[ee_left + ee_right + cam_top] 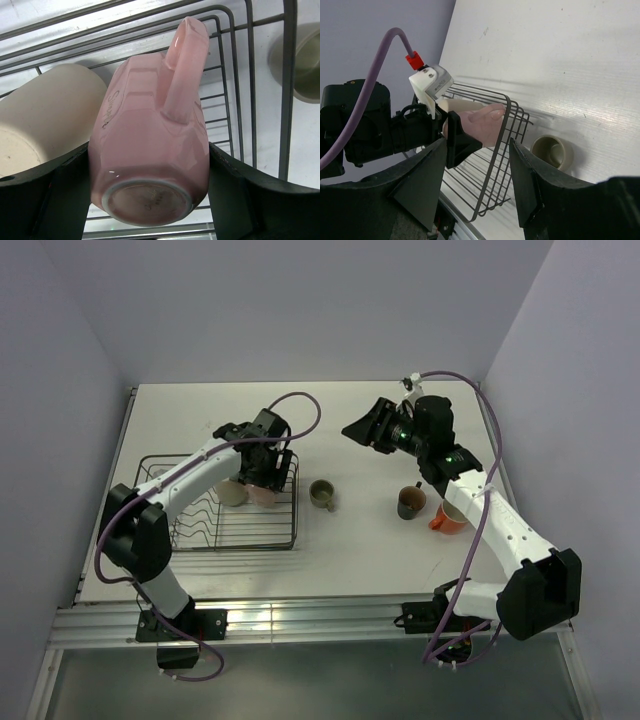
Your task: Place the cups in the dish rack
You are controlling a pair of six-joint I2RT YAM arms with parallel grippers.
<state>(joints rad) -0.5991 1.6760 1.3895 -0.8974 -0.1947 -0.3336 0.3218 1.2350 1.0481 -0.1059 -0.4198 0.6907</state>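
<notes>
The dark wire dish rack [200,530] stands at the left. A beige tumbler [232,492] lies in its right part. My left gripper [262,475] is shut on the pink mug [265,496] and holds it over the rack's right end, beside the tumbler. In the left wrist view the pink mug [150,145] sits between both fingers, base toward the camera, handle up, with the tumbler [45,120] touching on its left. The olive-green cup [322,494], dark brown mug [411,502] and orange mug [449,518] stand on the table. My right gripper [362,428] is open, empty, raised. The clear glass is out of view.
The right wrist view looks across at the rack [495,165], the pink mug [482,125] and the olive-green cup [551,151]. The olive-green cup [300,65] stands just right of the rack's end wires [235,100]. Walls close the table at back and sides.
</notes>
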